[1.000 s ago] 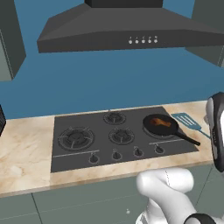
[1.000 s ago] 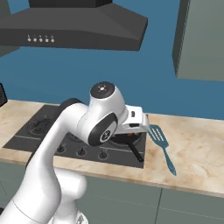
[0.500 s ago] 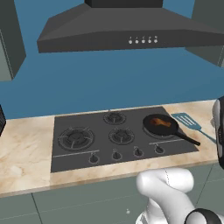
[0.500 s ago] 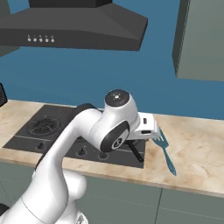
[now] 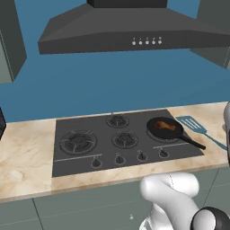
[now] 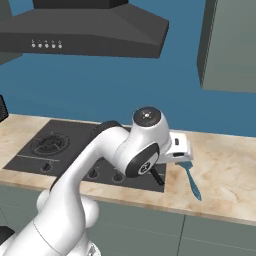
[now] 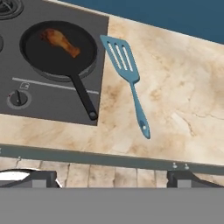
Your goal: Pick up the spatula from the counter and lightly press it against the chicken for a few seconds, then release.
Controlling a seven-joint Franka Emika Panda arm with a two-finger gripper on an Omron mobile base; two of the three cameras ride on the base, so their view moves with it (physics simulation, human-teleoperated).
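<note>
In the left base view the arm (image 5: 227,130) has slid almost off the right edge compared with a second ago. Nothing else has moved: the spatula (image 5: 194,124) lies flat on the counter (image 5: 27,157) just right of the stove (image 5: 90,155), and its blade is close beside the pan (image 5: 157,133) that holds the chicken (image 5: 165,126). In the right base view the same swing has carried the hand from over the pan to a spot above the spatula's blade, so only the blue handle (image 6: 192,181) shows past it on the marble. In the hand view the gripper (image 7: 111,177) looks down on the spatula (image 7: 131,85), which lies slantwise, blade up by the pan rim and handle trailing toward the counter edge. The fingertips (image 7: 41,177) stand far apart with nothing between them, well short of the tool. I judge the reach is mostly lined up but the pick has not begun. The hand must descend and centre on the handle before closing.
</note>
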